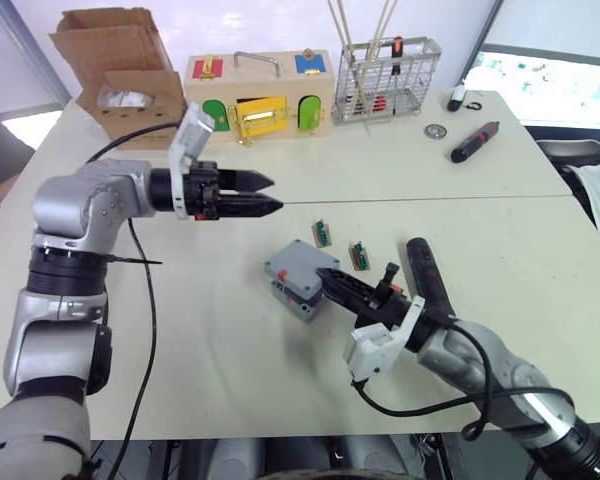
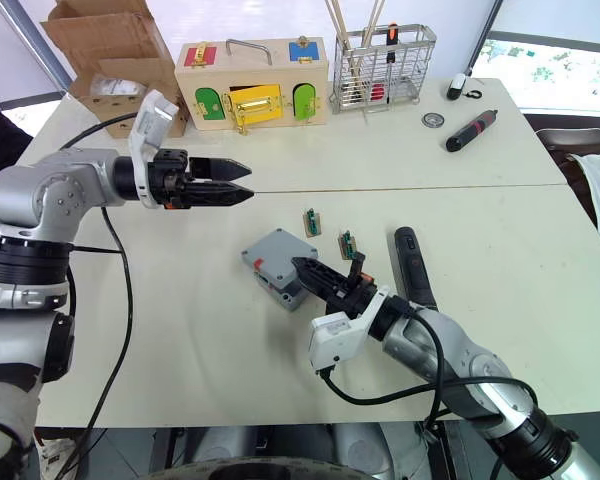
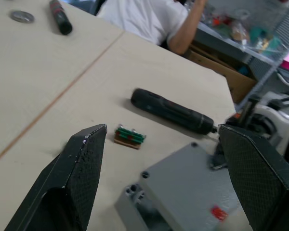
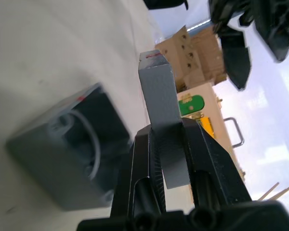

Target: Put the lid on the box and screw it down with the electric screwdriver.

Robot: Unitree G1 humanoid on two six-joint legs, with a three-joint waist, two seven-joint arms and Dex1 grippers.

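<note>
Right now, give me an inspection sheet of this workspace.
Surface: pale table with a seam across it.
Job's things: lid tilted over the open box; screwdriver lying beside them.
Clutter: two small green parts, latch box, carton, wire basket, small screwdriver.
Grippers: right gripper shut on lid; left gripper open, raised over the table.
Cables: black cable along the left arm.
Surroundings: person in white.
</note>
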